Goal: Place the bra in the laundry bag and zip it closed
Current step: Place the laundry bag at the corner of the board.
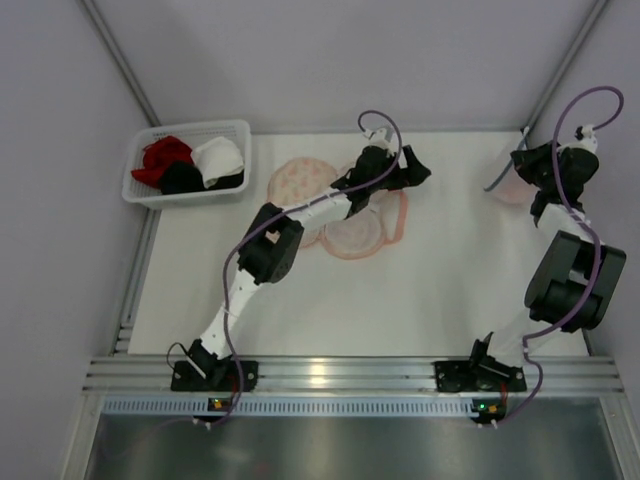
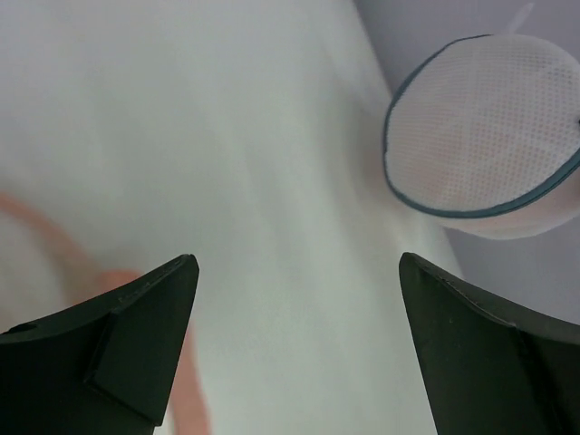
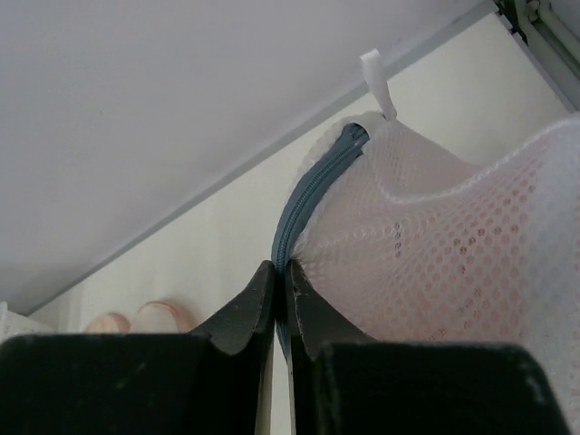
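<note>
The peach-orange floral bra lies flat and spread on the table at the back centre, under my left arm. My left gripper (image 1: 418,166) hovers just right of it, open and empty (image 2: 299,272); a peach edge (image 2: 54,237) shows at its left. My right gripper (image 1: 522,160) is at the far right back corner, shut (image 3: 282,267) on the grey-blue zip (image 3: 313,195) of a round white mesh bag (image 1: 510,188), which also shows in the left wrist view (image 2: 480,127). Pale pink shows through the mesh (image 3: 453,263); I cannot tell what it is.
A white basket (image 1: 150,192) at the back left holds red (image 1: 160,155), black (image 1: 182,178) and white (image 1: 220,157) garments. The mesh bag has a white loop (image 3: 373,80). Walls close in behind and at both sides.
</note>
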`<act>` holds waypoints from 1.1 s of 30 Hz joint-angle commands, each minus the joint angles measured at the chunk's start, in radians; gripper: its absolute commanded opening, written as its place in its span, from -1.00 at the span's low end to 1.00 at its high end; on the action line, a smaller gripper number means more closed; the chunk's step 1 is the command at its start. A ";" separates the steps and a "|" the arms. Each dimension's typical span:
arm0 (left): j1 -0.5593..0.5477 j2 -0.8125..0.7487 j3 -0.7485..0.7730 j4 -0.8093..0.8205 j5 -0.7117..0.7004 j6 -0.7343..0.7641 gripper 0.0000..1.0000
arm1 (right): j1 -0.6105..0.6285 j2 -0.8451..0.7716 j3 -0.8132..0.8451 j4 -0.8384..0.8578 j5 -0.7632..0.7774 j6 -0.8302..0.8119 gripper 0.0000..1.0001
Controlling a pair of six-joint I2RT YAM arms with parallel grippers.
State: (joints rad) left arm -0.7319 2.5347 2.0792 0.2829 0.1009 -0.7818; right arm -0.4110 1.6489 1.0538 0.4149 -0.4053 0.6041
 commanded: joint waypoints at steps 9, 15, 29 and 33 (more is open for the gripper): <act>0.132 -0.786 -0.652 -0.137 -0.090 0.254 0.96 | 0.008 0.014 0.130 0.028 -0.078 0.026 -1.00; 0.150 -0.968 -0.950 -0.154 -0.249 0.153 0.96 | 0.047 0.110 0.293 0.033 -0.095 0.111 -1.00; 0.221 -1.327 -1.300 -0.278 -0.446 0.062 0.96 | 0.153 0.325 0.321 0.108 -0.023 0.077 -1.00; 0.229 -1.412 -1.309 -0.393 -0.539 0.087 0.96 | 0.150 0.279 0.285 0.019 0.026 -0.024 -1.00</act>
State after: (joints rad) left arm -0.5110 1.1767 0.7765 -0.0372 -0.3252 -0.7013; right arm -0.2543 1.9968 1.3304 0.4259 -0.4122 0.6815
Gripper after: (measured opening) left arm 0.982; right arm 0.015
